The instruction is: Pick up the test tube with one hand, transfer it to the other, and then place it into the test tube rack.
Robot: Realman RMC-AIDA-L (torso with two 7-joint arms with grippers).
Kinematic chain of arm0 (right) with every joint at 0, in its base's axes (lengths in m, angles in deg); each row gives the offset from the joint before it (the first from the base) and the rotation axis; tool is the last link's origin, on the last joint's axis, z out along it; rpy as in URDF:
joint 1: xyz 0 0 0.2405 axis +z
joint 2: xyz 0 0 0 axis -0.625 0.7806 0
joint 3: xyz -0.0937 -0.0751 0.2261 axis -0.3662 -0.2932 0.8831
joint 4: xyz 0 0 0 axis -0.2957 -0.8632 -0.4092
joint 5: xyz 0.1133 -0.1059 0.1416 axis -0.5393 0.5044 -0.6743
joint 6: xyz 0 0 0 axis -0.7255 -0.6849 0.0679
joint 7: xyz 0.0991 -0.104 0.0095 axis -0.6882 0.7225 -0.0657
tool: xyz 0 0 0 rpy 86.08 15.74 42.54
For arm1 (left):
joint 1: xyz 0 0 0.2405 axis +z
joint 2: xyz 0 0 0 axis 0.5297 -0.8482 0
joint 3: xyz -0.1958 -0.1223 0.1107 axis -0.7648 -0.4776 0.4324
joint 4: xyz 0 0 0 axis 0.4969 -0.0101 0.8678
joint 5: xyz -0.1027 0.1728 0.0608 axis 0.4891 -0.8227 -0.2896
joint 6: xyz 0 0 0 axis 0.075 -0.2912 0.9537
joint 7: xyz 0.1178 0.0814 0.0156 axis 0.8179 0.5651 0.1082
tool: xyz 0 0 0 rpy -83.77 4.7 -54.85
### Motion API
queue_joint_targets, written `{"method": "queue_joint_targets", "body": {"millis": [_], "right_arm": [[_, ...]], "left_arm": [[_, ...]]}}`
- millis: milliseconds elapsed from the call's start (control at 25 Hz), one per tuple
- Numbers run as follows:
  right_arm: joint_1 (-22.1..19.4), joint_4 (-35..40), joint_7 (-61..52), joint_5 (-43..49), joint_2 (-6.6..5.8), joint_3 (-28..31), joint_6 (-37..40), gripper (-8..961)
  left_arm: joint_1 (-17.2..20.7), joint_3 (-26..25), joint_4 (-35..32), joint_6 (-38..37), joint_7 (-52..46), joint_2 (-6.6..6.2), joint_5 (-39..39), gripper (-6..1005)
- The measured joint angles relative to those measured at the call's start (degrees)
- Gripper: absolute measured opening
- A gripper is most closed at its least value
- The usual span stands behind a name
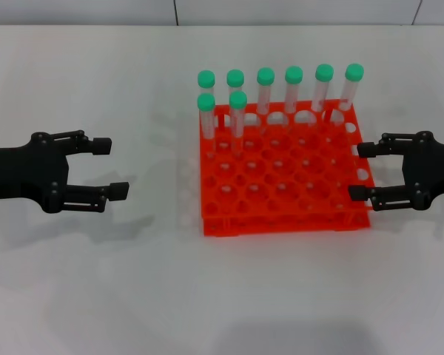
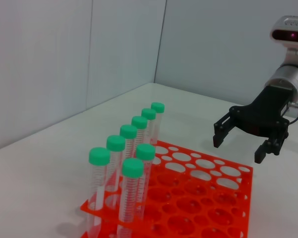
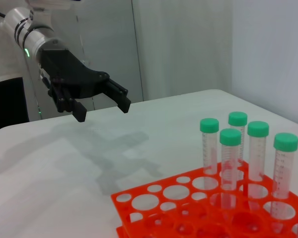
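**A:** Where's the test tube?

**B:** I count eight green-capped tubes (image 1: 237, 111), all upright in the test tube rack (image 1: 285, 214), along its far rows. I see none loose on the surface (image 1: 133, 296), so I can't tell which is ours.

**A:** And the arms?

**B:** Left gripper (image 1: 109, 168) hovers well left of the rack, fingers apart, empty. Right gripper (image 1: 362, 172) sits just beside the rack's right edge, also apart and empty.

**A:** So which step?

**B:** I judge nothing's in hand: either finished or not begun. Any next move needs a tube chosen, then a clean grasp below its cap.
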Motion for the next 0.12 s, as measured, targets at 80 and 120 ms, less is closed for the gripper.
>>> {"method": "queue_joint_targets", "body": {"millis": [80,120], "right_arm": [[0.0,0.0,0.1,0.0,0.04,0.0,0.0,768],[0.0,0.0,0.2,0.0,0.05,0.0,0.0,768]], "left_arm": [[0.0,0.0,0.0,0.2,-0.1,-0.01,0.0,875],[0.0,0.0,0.0,0.2,-0.1,-0.01,0.0,875]]}}
